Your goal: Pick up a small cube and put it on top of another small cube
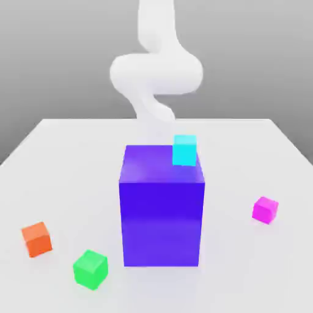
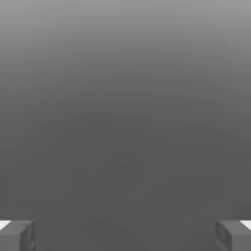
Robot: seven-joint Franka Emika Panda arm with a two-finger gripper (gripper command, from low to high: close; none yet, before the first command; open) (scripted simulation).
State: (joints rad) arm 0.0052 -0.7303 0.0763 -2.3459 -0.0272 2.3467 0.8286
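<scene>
The small magenta cube [image 1: 265, 209] rests on the white table [image 1: 244, 275] at the exterior view's right, apart from everything else. A cyan cube [image 1: 184, 150] sits on the back right corner of the big blue-violet block [image 1: 162, 208]. The arm's white body [image 1: 156, 73] rises behind that block, far from the magenta cube. In the hand view my gripper [image 2: 125, 235] is open. Its two grey fingers [image 2: 17, 235] stand wide apart, with only a plain grey background between them.
An orange cube [image 1: 37, 238] lies at the exterior view's front left, with a green cube [image 1: 90, 269] just to the right of it. The tall blue-violet block stands mid-table between these cubes and the magenta one.
</scene>
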